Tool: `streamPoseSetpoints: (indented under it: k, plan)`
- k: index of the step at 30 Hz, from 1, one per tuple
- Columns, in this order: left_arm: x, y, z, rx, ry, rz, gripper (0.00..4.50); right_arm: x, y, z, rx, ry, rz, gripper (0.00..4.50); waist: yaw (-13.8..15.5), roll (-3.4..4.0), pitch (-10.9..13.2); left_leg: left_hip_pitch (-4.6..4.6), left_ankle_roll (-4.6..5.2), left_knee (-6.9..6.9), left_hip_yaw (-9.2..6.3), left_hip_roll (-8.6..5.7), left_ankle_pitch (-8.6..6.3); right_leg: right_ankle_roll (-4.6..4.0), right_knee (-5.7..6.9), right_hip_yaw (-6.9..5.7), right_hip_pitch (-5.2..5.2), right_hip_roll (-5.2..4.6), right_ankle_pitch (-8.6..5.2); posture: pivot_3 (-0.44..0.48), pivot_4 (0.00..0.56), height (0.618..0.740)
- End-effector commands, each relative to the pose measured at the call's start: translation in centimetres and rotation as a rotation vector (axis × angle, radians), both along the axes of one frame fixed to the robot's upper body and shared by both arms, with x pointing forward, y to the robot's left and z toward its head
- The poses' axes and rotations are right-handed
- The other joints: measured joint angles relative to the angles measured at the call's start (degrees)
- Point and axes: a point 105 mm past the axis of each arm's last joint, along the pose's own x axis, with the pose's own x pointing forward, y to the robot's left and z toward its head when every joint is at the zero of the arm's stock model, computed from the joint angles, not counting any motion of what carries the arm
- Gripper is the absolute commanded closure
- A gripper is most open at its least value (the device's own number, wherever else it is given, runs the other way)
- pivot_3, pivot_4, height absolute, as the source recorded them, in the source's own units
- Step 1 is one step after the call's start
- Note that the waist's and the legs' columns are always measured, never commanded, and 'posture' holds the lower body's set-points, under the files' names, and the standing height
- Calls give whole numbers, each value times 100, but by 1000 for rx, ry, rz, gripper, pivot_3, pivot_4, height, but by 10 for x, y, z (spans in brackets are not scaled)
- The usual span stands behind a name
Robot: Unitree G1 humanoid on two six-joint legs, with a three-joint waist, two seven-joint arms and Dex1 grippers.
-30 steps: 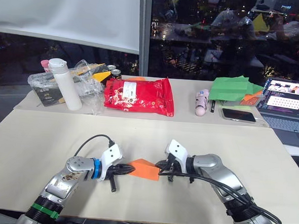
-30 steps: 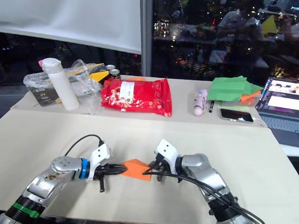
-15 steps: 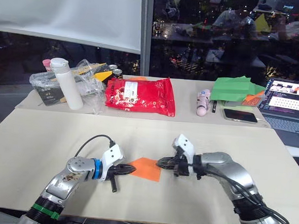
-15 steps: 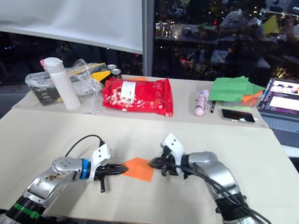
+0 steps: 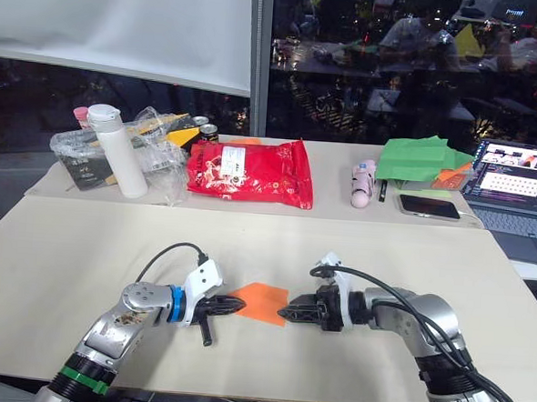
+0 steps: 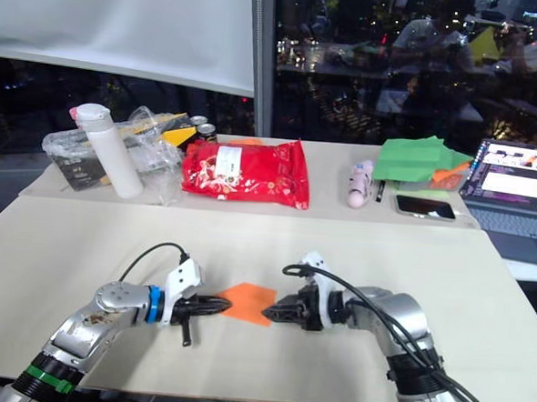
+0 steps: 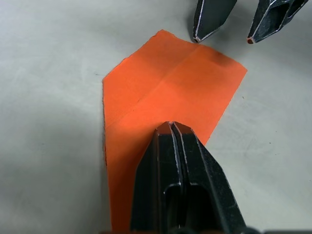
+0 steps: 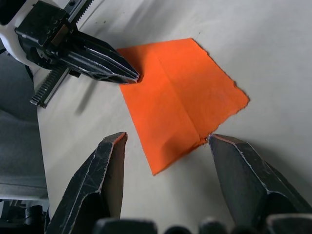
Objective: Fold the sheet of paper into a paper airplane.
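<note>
Lying flat near the front middle of the pale table (image 5: 65, 252), between the two grippers: the sheet of paper (image 5: 260, 303), bright orange, already folded into a small slanted shape with creases across it. Held down at its left corner by the left gripper (image 5: 233, 304), fingers pressed tight together on the paper's edge, as seen close up in the left wrist view, where the closed black tips (image 7: 171, 146) sit over the orange sheet (image 7: 165, 92). Facing it from the other side, the right gripper (image 5: 285, 311), fingers spread apart and holding nothing, tips just beside the paper's right edge; from the right wrist view, one finger (image 8: 109, 165) to each side of the sheet's near corner, apart from it or barely at its edge, hard to tell which. Pointing toward each other, both grippers low over the table.

Standing along the back of the table, well apart from the paper: a white bottle (image 5: 116, 151) by a clear plastic bag (image 5: 158, 149), a red snack bag (image 5: 250, 171) in the middle, a small pink object (image 5: 363, 184), a stack of green paper (image 5: 421, 160), a phone (image 5: 429, 207) and an open laptop (image 5: 516, 184) at the far right.
</note>
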Motion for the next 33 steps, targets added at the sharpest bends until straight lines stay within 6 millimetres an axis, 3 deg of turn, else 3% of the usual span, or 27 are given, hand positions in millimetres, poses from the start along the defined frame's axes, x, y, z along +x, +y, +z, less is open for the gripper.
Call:
streamPoseSetpoints:
  k: [1,4,9,18,22,27,33]
  plan:
    - [-8,0,-16,28,63,5,4500,0,1,-9,-84,10,2,1520,-7,1,-1,2,0,0,0,1,0,0,1,0,0,1,0,0,150,715]
    - [-10,-1,-17,24,61,10,4500,8,-4,-6,-220,-119,12,1520,-12,4,-3,4,0,-1,0,1,0,0,1,0,1,0,0,0,150,715]
    - [-12,-5,-17,17,58,13,4500,21,1,19,-300,-271,-56,1520,5,1,-4,-3,-1,1,0,0,0,0,-1,0,-23,-2,-1,0,150,715]
    - [-13,-8,-19,9,54,17,4500,14,5,23,-388,14,-125,1520,21,5,-6,-32,1,-1,-1,0,1,-2,10,1,-45,-1,5,0,150,715]
    - [-13,-7,-19,6,53,20,4500,14,13,22,-382,36,-105,1520,9,5,-6,-29,1,-1,0,0,0,-2,1,0,-58,-1,4,0,150,715]
    - [-14,-4,-20,7,54,33,4500,29,19,19,-437,-61,-126,1520,-31,8,-14,-19,1,-2,0,2,0,0,6,0,-57,0,4,0,150,715]
    - [-17,0,-21,13,58,39,4500,26,34,21,-417,-73,-65,1520,-60,9,-15,-15,1,-3,1,3,0,4,9,0,-59,0,6,0,150,715]
